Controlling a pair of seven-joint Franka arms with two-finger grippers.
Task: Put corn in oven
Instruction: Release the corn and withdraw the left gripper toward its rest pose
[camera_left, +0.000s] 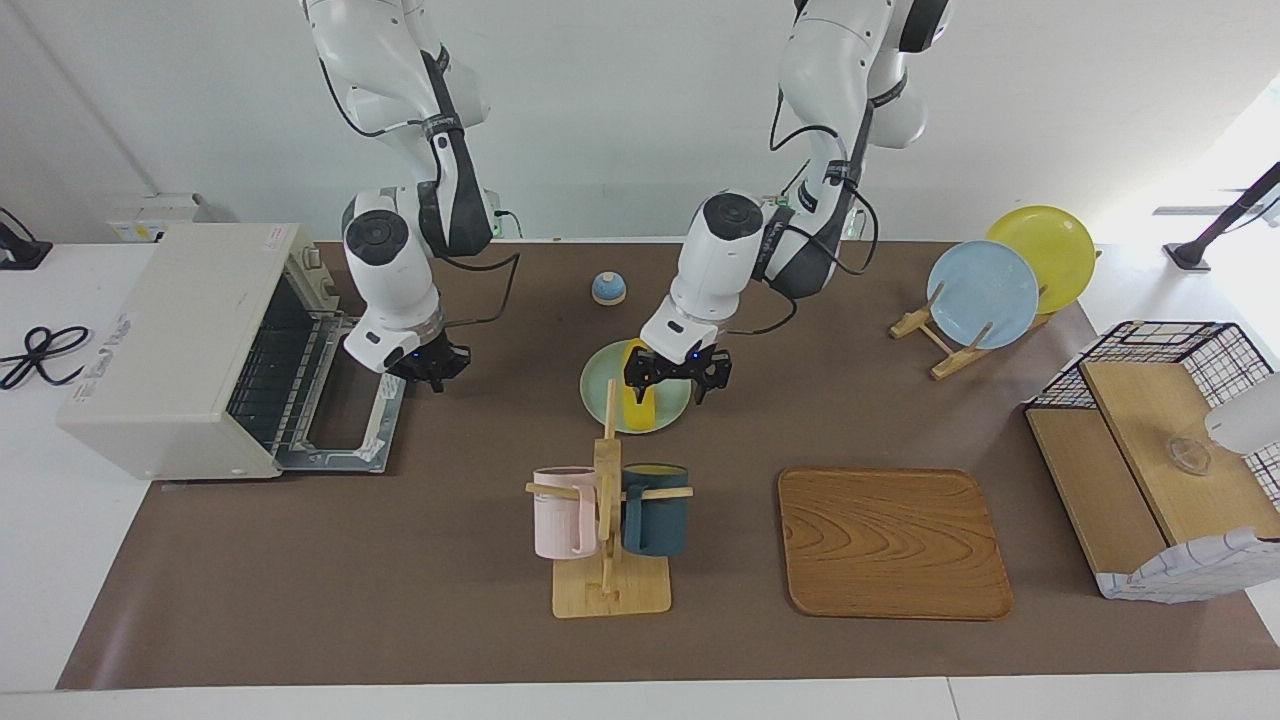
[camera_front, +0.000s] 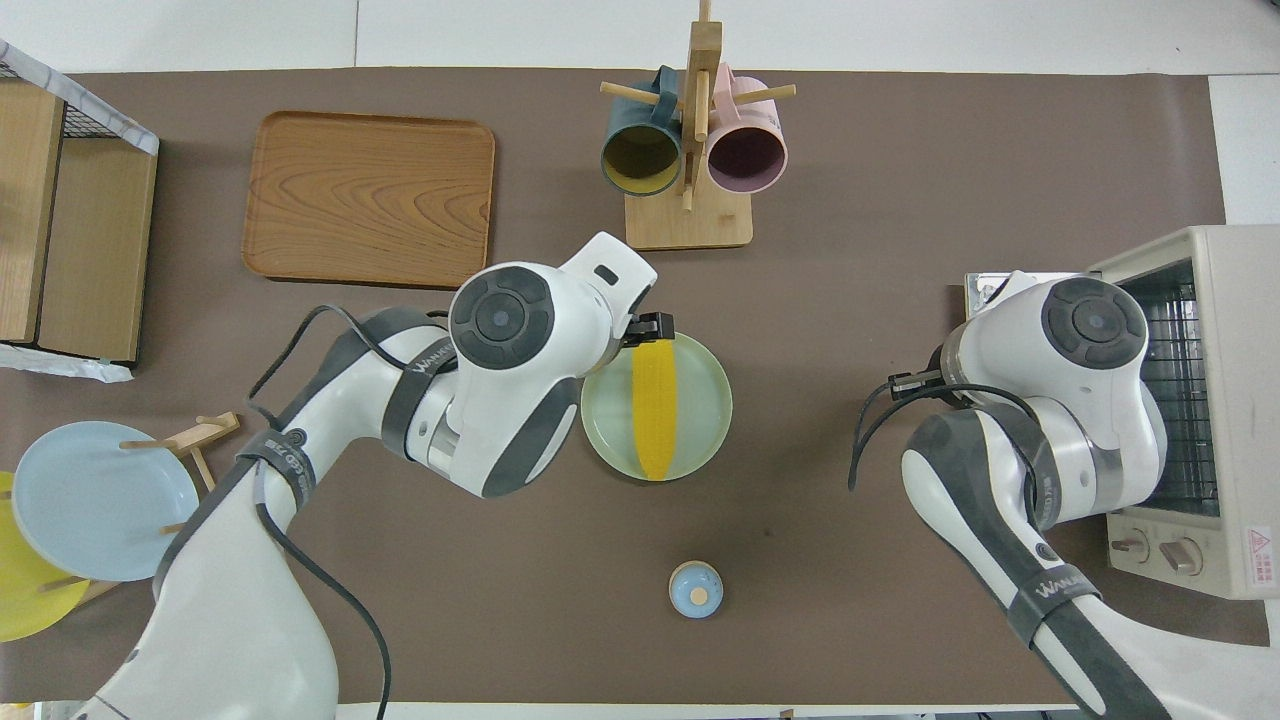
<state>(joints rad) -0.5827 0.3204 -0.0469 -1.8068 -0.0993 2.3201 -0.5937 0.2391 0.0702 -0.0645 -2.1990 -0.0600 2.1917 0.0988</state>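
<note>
The yellow corn lies on a pale green plate in the middle of the table, one tip pointing at the robots. My left gripper hangs open just above the plate's edge toward the left arm's end, holding nothing. The off-white oven stands at the right arm's end with its door dropped open and its wire rack showing. My right gripper is shut and empty, over the mat beside the open door.
A mug rack with a pink and a dark blue mug stands farther from the robots than the plate. A wooden tray, a plate stand, a wire-and-wood basket box and a small blue knob are also on the table.
</note>
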